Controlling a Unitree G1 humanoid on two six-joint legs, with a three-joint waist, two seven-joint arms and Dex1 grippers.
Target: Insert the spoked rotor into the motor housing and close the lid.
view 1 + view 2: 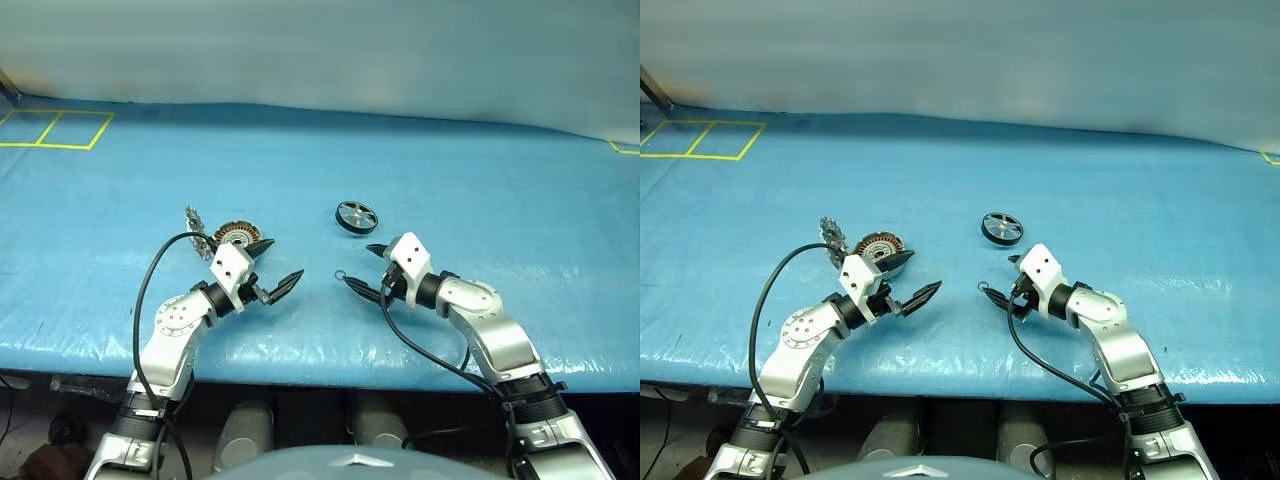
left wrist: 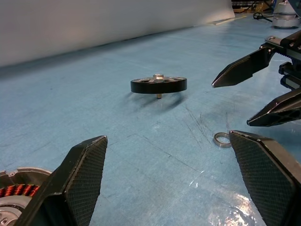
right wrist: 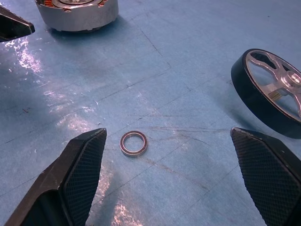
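The spoked rotor (image 1: 357,217), a black ring with silver spokes, lies on the blue sheet right of centre, propped slightly on its hub pin (image 2: 158,84). The motor housing (image 1: 236,235) with copper windings sits to its left. The lid (image 1: 197,232) stands open and tilted on the housing's left side. My left gripper (image 1: 283,262) hovers open just in front and right of the housing. My right gripper (image 1: 358,265) faces it, open, in front of the rotor. Both are empty. A small metal ring (image 3: 133,142) lies flat between the two grippers.
The blue sheet (image 1: 480,170) covers the whole table, and its front edge (image 1: 330,370) runs just below the arms. Yellow tape squares (image 1: 55,130) mark the far left corner. A pale wall (image 1: 320,50) closes off the back.
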